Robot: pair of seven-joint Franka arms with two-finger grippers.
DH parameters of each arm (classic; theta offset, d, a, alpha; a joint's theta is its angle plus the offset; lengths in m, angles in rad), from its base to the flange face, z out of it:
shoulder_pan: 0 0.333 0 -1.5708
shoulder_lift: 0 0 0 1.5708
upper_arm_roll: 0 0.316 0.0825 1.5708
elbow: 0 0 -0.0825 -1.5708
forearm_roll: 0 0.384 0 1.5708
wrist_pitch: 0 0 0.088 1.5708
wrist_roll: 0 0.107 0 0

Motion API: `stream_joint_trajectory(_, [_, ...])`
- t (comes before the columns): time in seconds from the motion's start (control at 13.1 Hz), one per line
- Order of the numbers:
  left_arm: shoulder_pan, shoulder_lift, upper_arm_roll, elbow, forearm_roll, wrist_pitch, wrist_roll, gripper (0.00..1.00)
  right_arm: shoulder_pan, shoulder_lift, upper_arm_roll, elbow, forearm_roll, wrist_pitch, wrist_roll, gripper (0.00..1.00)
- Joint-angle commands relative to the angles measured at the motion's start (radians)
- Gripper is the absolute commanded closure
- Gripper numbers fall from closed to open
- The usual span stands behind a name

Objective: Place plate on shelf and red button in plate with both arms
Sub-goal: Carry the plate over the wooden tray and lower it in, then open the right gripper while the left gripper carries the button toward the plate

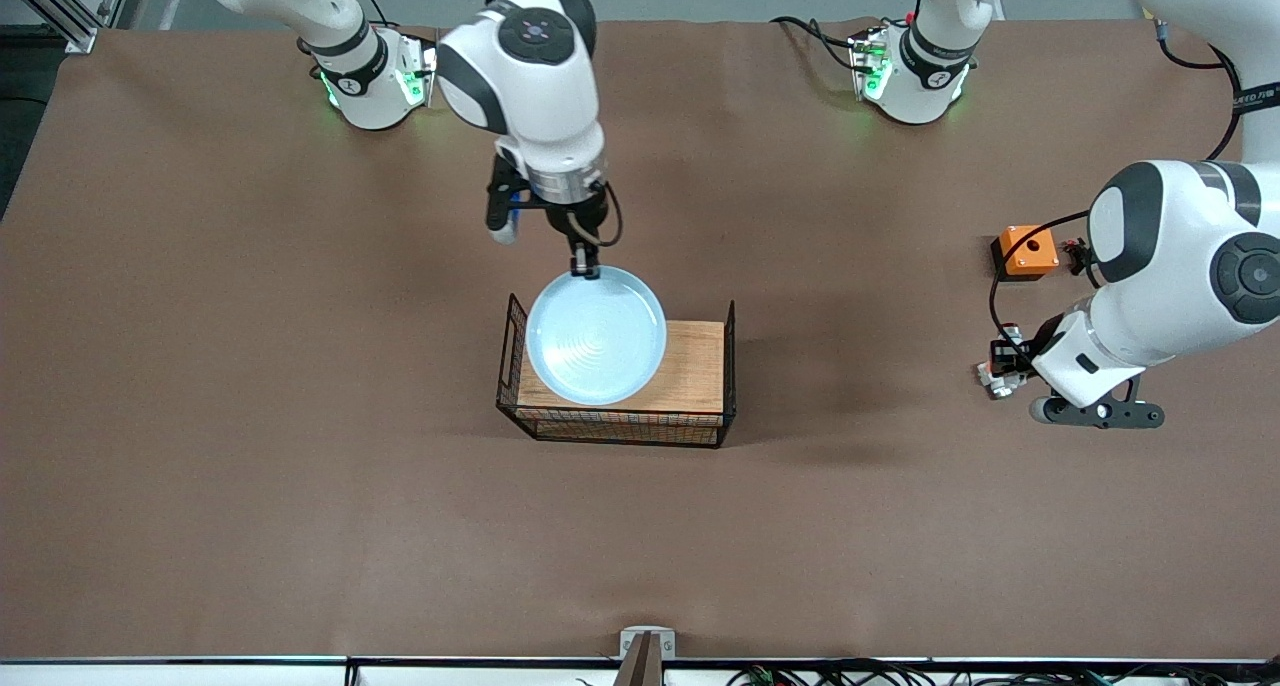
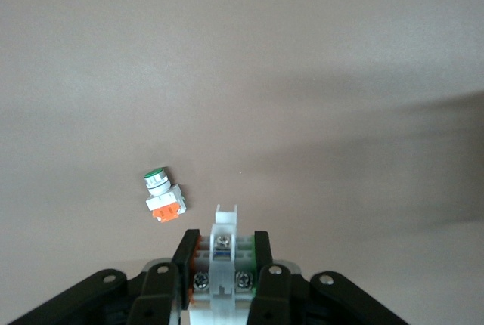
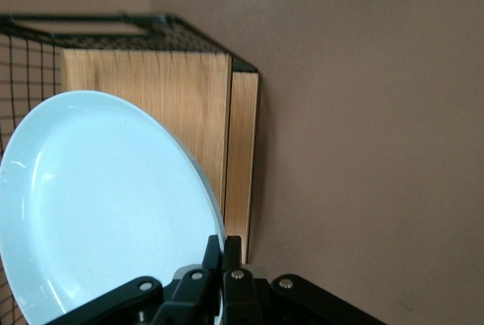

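My right gripper (image 1: 583, 264) is shut on the rim of the pale blue plate (image 1: 596, 336) and holds it over the wire basket (image 1: 728, 366), at the basket's end toward the right arm. In the right wrist view the fingers (image 3: 224, 246) pinch the plate's rim (image 3: 106, 204) in front of the wooden board (image 3: 144, 91). My left gripper (image 1: 1003, 364) is high over the table near the left arm's end, shut on the red button (image 2: 224, 264), a white-grey switch part with a green tab. Its red cap end is hidden in the left wrist view.
A loose white part with a green cap and orange base (image 2: 162, 195) lies on the table just ahead of the left gripper (image 2: 221, 246). An orange box (image 1: 1027, 251) sits on the table beside the left arm. The basket has a wooden floor (image 1: 690, 361) and mesh walls.
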Motion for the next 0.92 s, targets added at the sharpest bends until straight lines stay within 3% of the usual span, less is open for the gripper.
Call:
stream_joint_trajectory(0.0, [-0.005, 0.011, 0.001, 0.02, 0.003, -0.018, -0.018, 0.84, 0.026, 0.076, -0.011, 0.083, -0.066, -0.02, 0.086, 1.0])
stream_joint_trajectory(0.31, [-0.007, -0.004, -0.006, 0.043, 0.003, -0.024, -0.046, 0.84, 0.043, 0.117, -0.013, 0.114, -0.083, -0.016, 0.124, 1.0])
stream_joint_trajectory(0.46, [-0.017, -0.017, -0.021, 0.097, 0.001, -0.1, -0.113, 0.84, 0.048, 0.133, -0.013, 0.126, -0.088, -0.018, 0.127, 1.0])
stream_joint_trajectory(0.84, [-0.022, -0.018, -0.136, 0.233, 0.001, -0.236, -0.38, 0.84, 0.046, 0.145, -0.016, 0.125, -0.103, -0.016, 0.129, 1.0])
